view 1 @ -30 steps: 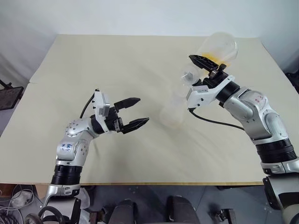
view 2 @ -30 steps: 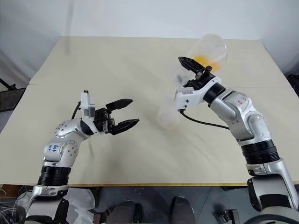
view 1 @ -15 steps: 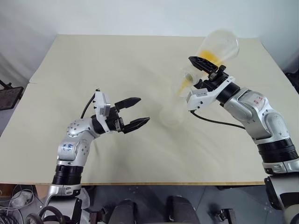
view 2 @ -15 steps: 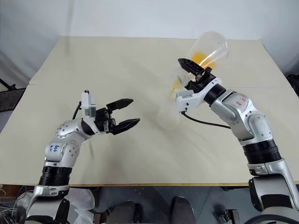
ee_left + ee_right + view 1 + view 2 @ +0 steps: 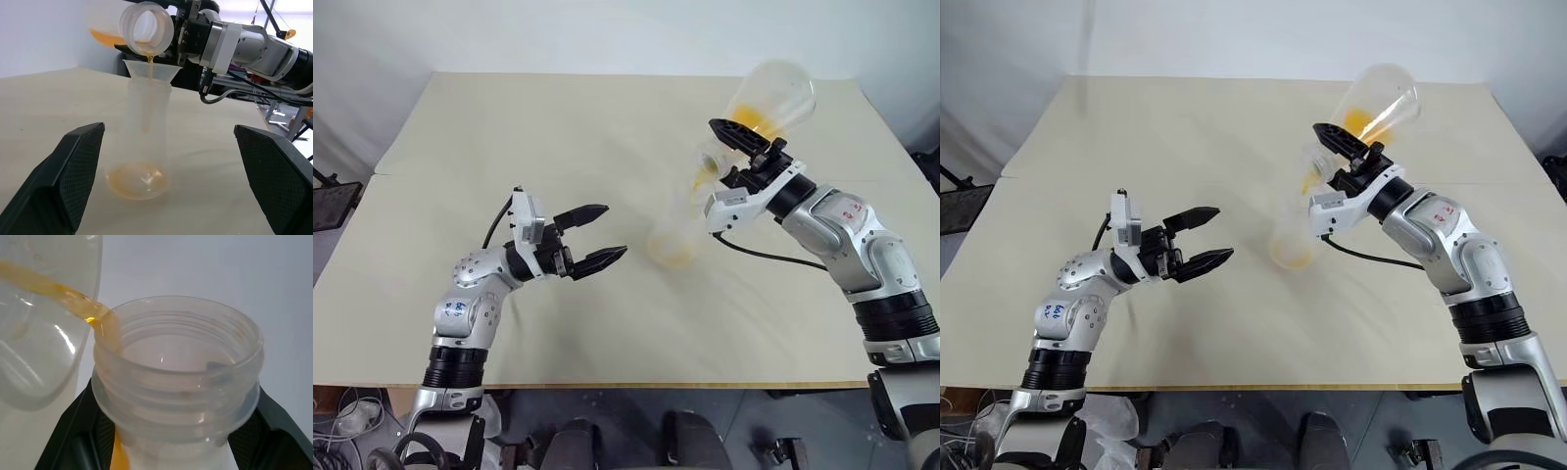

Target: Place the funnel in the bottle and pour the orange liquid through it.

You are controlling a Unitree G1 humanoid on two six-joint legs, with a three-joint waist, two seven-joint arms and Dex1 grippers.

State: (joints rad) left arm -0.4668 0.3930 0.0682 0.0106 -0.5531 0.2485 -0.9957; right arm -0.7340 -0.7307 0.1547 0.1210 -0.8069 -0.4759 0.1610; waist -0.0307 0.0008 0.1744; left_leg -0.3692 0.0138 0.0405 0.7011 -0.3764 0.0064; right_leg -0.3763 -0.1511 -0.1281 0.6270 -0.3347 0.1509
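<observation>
Pouring under way: right gripper [image 5: 1344,157] clamped tight around the neck of a larger clear conical flask [image 5: 1379,101], tipping it mouth-down over the funnel [image 5: 152,68], a thin stream of the orange liquid [image 5: 138,181] running off the flask's lip and down through the stem. Funnel sitting in the neck of the bottle [image 5: 143,142], flared rim just beneath the flask's mouth; bottle standing upright on the cream table [image 5: 558,127], directly below the flask and between the two arms. Shallow orange pool gathering on the bottle's wide round base, more of it lying along the lower wall of the tilted flask. Left gripper [image 5: 598,235] hovering with black fingers spread wide and gripping nothing, aimed at the bottle from well apart. Judging by looks: all three vessels thin, colourless, see-through, smooth-walled plastic or glass, so likely light, stiff and slippery, and easily toppled while nearly empty; funnel merely resting loose in the neck, so apt to rock if nudged by the flask's lip. Best hold for steadying the bottle probably low on its cone, near the broad base, keeping clear of the funnel; ridged threaded collar on the flask's neck giving the right fingers a sure purchase. Table matte, flat, pale
</observation>
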